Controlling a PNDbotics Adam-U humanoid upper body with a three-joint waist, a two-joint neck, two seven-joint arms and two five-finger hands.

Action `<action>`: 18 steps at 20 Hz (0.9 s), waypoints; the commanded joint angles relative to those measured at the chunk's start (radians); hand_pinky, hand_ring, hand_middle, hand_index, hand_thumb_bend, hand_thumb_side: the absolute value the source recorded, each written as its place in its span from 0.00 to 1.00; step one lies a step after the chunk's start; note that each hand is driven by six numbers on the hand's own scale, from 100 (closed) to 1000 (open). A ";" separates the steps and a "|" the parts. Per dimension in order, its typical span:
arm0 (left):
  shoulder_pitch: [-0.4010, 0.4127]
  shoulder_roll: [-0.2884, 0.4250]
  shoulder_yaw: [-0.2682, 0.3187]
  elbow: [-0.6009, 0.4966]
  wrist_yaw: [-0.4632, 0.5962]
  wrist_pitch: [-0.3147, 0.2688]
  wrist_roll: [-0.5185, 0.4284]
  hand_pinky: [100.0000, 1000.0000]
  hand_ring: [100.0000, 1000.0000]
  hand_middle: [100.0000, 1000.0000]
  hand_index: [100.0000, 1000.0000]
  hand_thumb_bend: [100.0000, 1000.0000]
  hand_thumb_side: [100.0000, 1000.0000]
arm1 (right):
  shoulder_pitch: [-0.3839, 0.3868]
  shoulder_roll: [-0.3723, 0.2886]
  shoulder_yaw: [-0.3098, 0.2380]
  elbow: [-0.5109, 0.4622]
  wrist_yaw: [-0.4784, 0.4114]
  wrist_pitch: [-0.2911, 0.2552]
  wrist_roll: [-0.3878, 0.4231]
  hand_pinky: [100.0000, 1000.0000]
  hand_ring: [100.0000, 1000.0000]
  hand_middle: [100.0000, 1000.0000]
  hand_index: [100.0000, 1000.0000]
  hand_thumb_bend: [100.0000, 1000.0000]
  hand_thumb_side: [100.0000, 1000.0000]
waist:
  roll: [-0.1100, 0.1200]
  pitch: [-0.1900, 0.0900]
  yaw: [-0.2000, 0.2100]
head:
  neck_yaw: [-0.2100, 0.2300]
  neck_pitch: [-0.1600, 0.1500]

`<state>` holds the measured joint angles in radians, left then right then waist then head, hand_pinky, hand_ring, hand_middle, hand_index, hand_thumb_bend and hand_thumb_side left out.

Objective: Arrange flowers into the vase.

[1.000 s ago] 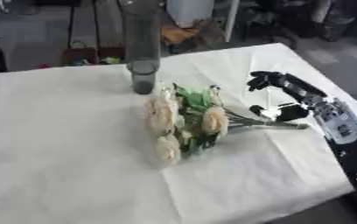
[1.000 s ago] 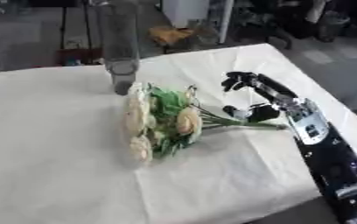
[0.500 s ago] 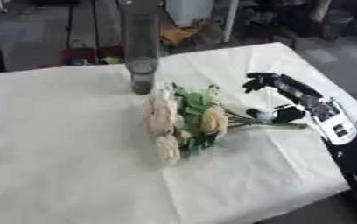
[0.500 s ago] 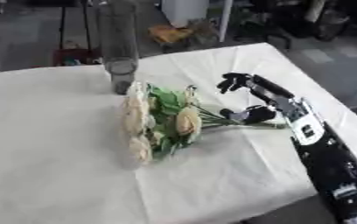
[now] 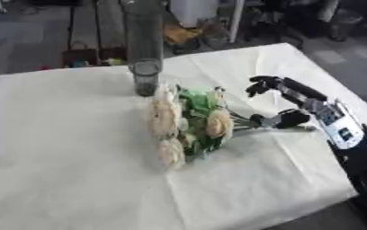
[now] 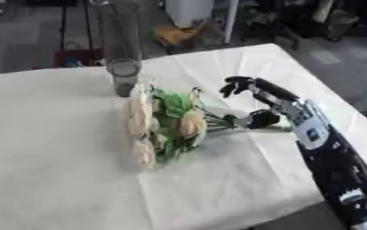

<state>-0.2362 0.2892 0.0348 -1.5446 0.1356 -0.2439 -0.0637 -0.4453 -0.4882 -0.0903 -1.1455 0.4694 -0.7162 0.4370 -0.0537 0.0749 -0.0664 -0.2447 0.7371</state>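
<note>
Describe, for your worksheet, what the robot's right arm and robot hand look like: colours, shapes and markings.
The right robot hand has slim black jointed fingers and a black thumb. Its back carries a light silver-grey plate with small dark markings. The forearm behind is thick and black.

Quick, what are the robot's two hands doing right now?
Right hand: open, fingers spread by the flower stems, holding nothing.
Left hand: only a dark bit at the left edge; cannot be told.

White-clothed table [image 5: 69,179], cluttered floor behind
</note>
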 commanded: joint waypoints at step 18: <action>-0.009 0.006 0.000 -0.014 -0.002 -0.002 -0.003 0.54 0.56 0.72 0.79 0.73 0.76 | -0.012 -0.015 0.020 -0.002 0.100 -0.191 0.146 0.73 0.96 0.63 0.81 0.35 0.21 | 0.006 -0.003 0.003 | -0.011 0.002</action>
<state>-0.2362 0.2892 0.0348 -1.5443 0.1356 -0.2439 -0.0637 -0.4450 -0.4844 -0.0682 -1.1390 0.5558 -0.7344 0.4188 -0.0500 0.0800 -0.0634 -0.2500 0.7371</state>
